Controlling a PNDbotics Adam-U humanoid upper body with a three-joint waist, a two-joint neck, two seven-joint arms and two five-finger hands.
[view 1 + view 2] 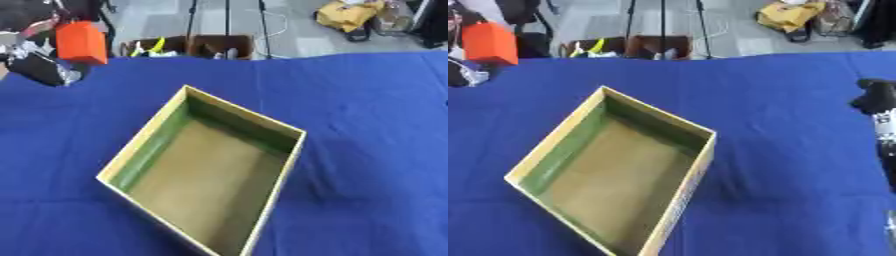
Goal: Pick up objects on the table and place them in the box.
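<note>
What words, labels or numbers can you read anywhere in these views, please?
None can be read.
The box shows plain walls on the blue cloth.
The orange object in the left hand shows no print.
The right hand bears no legible marking.

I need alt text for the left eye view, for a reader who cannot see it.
An open cardboard box, nothing visible inside, sits askew on a blue tablecloth. At the upper left, the robot's left hand holds an orange block above the table's far edge.
</note>
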